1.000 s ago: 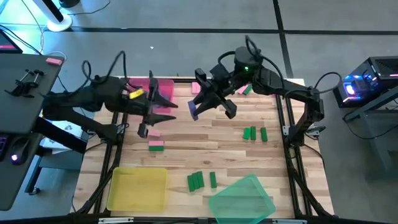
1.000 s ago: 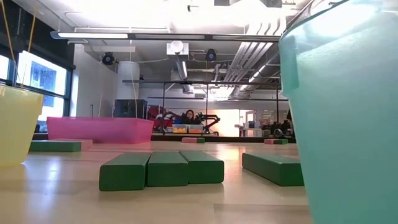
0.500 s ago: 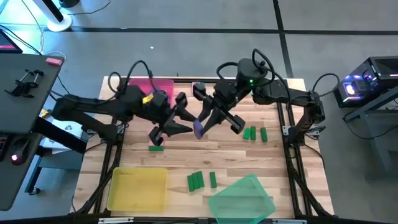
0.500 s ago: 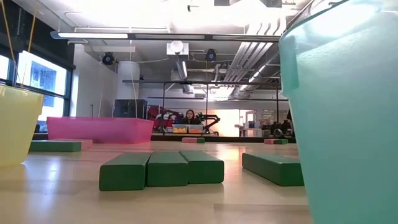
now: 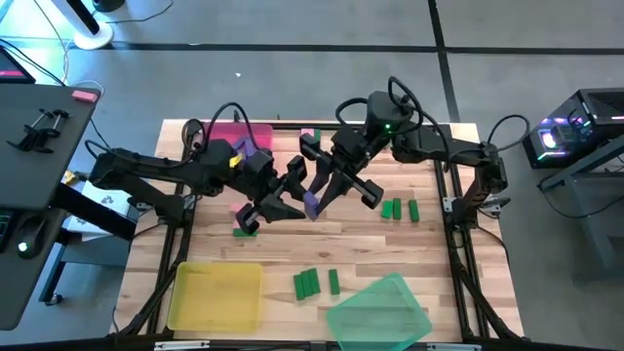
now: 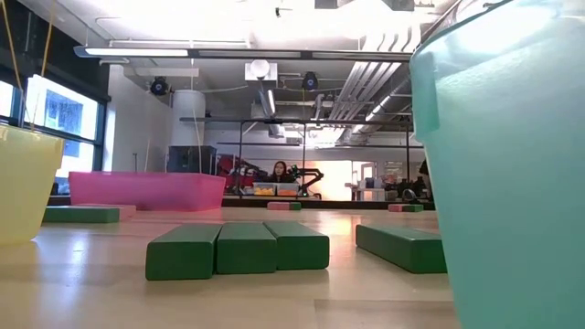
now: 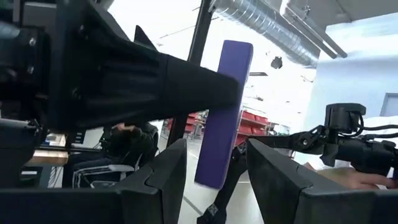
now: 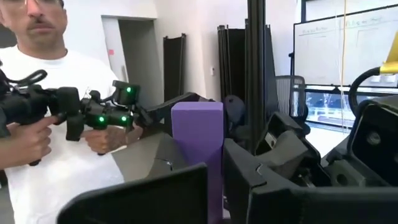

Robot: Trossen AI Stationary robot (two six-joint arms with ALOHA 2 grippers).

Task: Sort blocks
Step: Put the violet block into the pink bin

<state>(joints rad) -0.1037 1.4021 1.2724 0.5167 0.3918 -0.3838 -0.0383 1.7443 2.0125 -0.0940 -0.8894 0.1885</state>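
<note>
Claws meet above the middle of the tabletop (image 5: 390, 244), and we see a handover in mid-air. The right claw (image 5: 314, 200) is pressed tight on a purple block (image 5: 312, 202), which stands upright between its fingers (image 8: 155, 199) in the right wrist view. The left claw (image 5: 290, 198) faces it, jaws spread with the same block in the gap between them but not gripped; in the left wrist view the left fingers (image 7: 161, 180) stand clear on either side of it.

On the wood we see three green blocks (image 5: 400, 209) near the right edge, four more (image 5: 314, 283) towards the front beside the green tray (image 5: 380, 307), and one green block (image 5: 245, 231) under the left arm. A yellow tray (image 5: 216, 295) sits front left, a pink tray (image 5: 234, 136) at the back left. Beyond the claws a person (image 8: 56, 112) holds a controller.
</note>
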